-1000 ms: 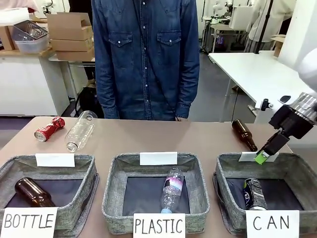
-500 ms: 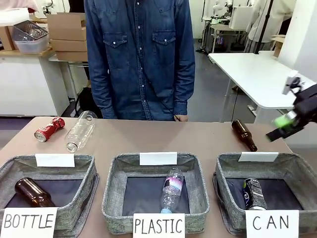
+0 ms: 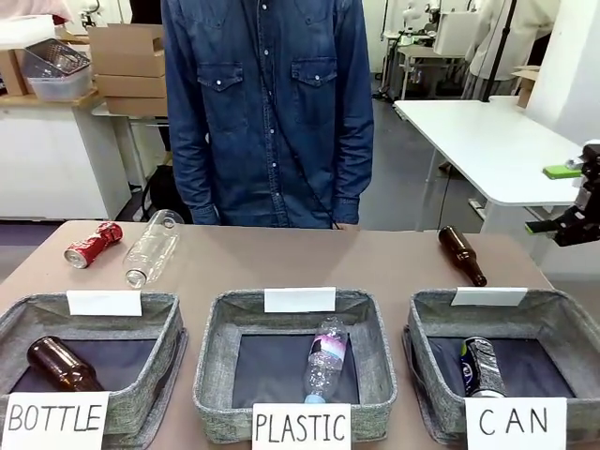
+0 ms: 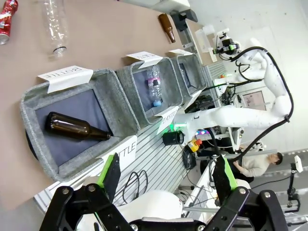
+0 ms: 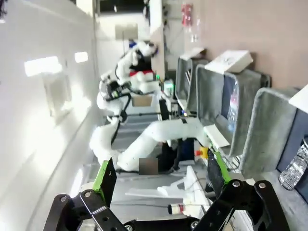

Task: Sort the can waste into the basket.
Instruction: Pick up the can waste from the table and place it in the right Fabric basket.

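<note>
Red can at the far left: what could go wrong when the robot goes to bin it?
The red can lies close beside a clear bottle, so a reach could knock or catch that instead. The CAN basket sits at the opposite end; a slip midway could drop it into the wrong basket.

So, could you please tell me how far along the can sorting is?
Done: the silver-and-blue can lies in the CAN basket. In hand: nothing; the right pincer hangs open and empty at the far right. Left: the red can lies on the table, far left, beside a clear bottle.
</note>
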### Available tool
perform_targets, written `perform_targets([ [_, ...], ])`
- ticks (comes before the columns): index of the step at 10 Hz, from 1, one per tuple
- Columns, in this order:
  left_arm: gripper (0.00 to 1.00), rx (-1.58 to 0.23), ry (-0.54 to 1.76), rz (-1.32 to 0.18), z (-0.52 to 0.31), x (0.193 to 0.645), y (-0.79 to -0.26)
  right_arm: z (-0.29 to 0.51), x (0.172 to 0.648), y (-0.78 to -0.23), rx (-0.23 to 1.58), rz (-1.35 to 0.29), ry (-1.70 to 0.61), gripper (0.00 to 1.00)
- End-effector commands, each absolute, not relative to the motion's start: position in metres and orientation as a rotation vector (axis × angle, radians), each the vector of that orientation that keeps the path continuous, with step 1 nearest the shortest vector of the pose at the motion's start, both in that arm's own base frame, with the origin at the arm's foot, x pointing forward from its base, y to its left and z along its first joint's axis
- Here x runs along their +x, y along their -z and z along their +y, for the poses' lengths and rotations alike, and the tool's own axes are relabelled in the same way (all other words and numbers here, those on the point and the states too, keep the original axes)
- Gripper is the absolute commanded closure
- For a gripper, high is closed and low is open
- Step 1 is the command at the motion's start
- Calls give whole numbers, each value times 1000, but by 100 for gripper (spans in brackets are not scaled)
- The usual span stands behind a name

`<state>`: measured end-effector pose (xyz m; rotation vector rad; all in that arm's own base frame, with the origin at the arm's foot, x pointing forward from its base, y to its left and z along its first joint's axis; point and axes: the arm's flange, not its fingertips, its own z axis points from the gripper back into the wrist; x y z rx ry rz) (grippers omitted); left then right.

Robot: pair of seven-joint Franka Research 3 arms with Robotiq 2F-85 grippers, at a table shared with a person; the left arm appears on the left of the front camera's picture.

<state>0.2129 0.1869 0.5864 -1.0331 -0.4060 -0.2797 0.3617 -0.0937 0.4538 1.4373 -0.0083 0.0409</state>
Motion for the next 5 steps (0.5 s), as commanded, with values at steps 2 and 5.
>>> perform_targets([
  [2,0,-1042,261,-416,183,215,-589,-85,349,-462,1408,3,-174,0],
  [5,0,-1042,261,-416,183,215,-589,-85,349,-462,1408,3,-174,0],
])
